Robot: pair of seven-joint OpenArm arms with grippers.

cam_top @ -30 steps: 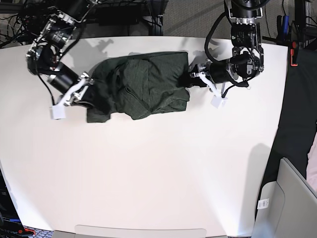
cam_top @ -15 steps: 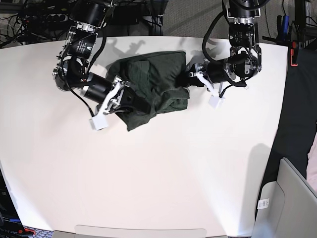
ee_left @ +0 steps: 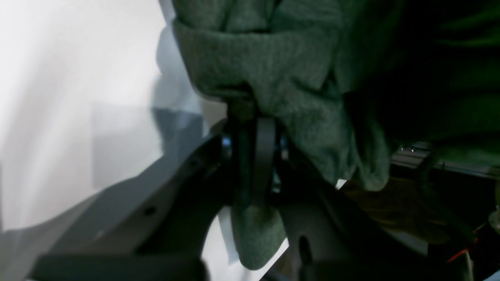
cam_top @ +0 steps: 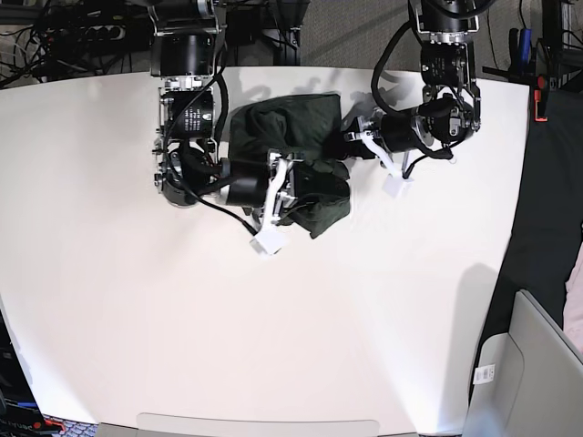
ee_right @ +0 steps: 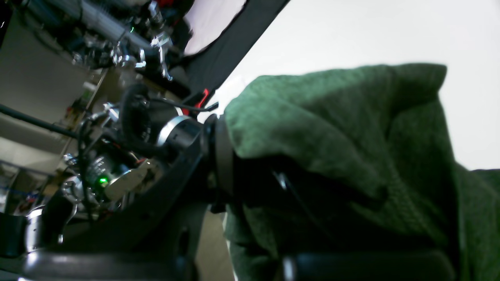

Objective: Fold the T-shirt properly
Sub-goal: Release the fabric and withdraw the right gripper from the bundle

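Note:
The T-shirt [cam_top: 291, 123] is a dark olive-green bundle at the back middle of the white table [cam_top: 273, 319], doubled over on itself. My right gripper [cam_top: 299, 193], on the arm at the base view's left, is shut on a fold of it, held over the shirt's right part. Its wrist view shows green knit [ee_right: 332, 128] clamped and draped over the right gripper [ee_right: 234, 168]. My left gripper [cam_top: 349, 146] is shut on the shirt's right edge. In the left wrist view the fabric [ee_left: 273, 58] bunches above the left gripper [ee_left: 252, 117], a tail hanging below.
A black cloth [cam_top: 556, 182] hangs along the table's right side. A grey chair back [cam_top: 528, 382] stands at the lower right. Cables [cam_top: 55, 36] lie behind the table's back-left edge, and a red item [cam_top: 540, 96] sits at the far right.
My right gripper has carried the shirt's left edge across to the right, over the rest of the shirt, which is now much narrower. The left gripper has hardly moved.

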